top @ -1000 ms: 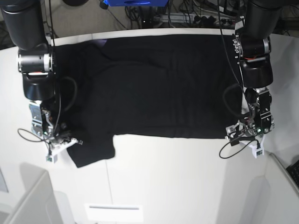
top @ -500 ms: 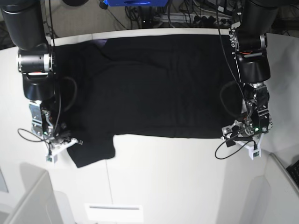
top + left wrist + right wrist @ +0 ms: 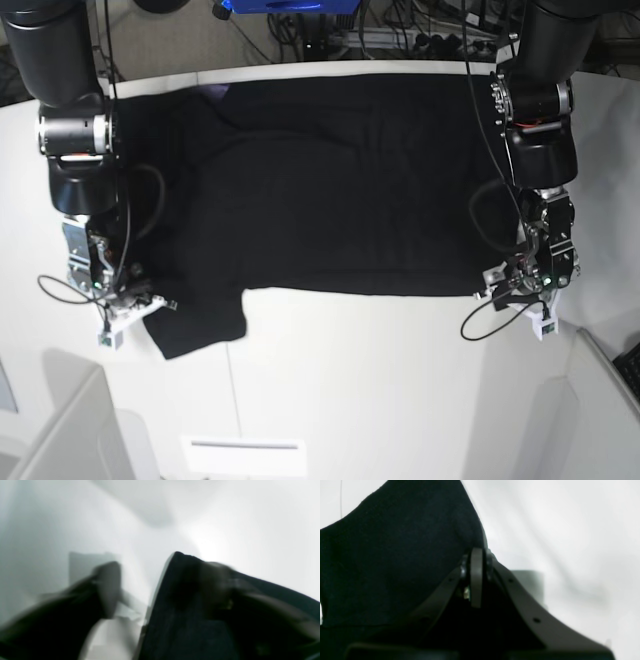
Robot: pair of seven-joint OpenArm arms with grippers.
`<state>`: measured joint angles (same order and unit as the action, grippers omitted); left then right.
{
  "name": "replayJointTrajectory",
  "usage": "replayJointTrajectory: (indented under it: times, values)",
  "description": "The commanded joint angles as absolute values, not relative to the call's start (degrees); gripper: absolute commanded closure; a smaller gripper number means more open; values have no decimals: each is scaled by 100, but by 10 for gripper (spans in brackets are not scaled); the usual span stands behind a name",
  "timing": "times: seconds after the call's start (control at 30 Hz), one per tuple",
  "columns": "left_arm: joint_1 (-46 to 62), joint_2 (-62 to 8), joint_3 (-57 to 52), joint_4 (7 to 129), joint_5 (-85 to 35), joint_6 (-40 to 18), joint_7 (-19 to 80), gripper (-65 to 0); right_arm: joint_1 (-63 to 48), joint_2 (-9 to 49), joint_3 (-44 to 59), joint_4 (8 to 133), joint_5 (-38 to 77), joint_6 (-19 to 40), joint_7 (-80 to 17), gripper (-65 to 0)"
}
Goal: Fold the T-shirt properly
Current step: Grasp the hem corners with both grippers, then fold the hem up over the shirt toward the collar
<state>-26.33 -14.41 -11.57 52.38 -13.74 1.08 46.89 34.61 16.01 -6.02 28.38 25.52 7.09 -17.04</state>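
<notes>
The black T-shirt (image 3: 330, 190) lies spread on the white table (image 3: 380, 380), plain side up, with one sleeve (image 3: 200, 325) sticking out toward the front left. My right gripper (image 3: 140, 305) is at that sleeve's outer edge. In the right wrist view it (image 3: 476, 562) is shut, with the black cloth (image 3: 395, 555) at its fingertips. My left gripper (image 3: 497, 290) is at the shirt's front right corner. In the blurred left wrist view it (image 3: 162, 580) is open, with the cloth corner (image 3: 185, 620) between its fingers.
Cables and equipment (image 3: 400, 40) lie behind the table's far edge. Grey bin edges show at the front left (image 3: 60, 430) and front right (image 3: 610, 380). A white plate (image 3: 245, 452) lies at the table's front.
My left gripper has moved a little left and inward to the shirt's front right corner. The right arm and the shirt have not moved.
</notes>
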Motion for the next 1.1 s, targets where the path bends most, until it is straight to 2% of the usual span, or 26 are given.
replayJointTrajectory:
  times: [0.0, 0.07, 0.1, 0.27, 0.47, 0.6, 0.77, 0.9, 1.07]
  values:
    - [-2651, -1437, -1156, 5279, -1464, 66, 4690, -237, 3556, 1648, -620, 2870, 2527, 708, -1859, 0]
    - [-2598, -1437, -1156, 5279, -1464, 66, 4576, -58, 3556, 1648, -620, 2870, 2527, 708, -1859, 0]
    - [-2580, -1437, -1156, 5288, -1464, 66, 4558, 0, 3556, 1648, -602, 2870, 2527, 708, -1859, 0]
    - [-2246, -1437, -1218, 5930, -1473, 66, 4567, 0, 3407, 1666, -567, 3240, 2536, 708, -1833, 0]
    - [-1701, -1446, -1218, 7266, -1473, 66, 4602, 0, 2774, 1851, -549, 4743, 2571, 708, -1842, 0]
    - [-1323, -1437, -1226, 7969, -1481, 66, 4611, 0, 2387, 1921, -40, 5473, 2554, 708, -1859, 0]
    - [-910, -1420, -1226, 8910, -1543, 57, 4857, 0, 2193, 1974, 259, 5780, 2545, 708, -2123, 0]
    - [-673, -1490, -1244, 9455, -2545, 4, 5262, 0, 1886, 1974, 620, 6352, 2545, 708, -2378, 0]
    - [-356, -1613, -1824, 9851, -3591, -4, 5763, 0, 1429, 1947, 989, 7134, 2545, 708, -2809, 0]
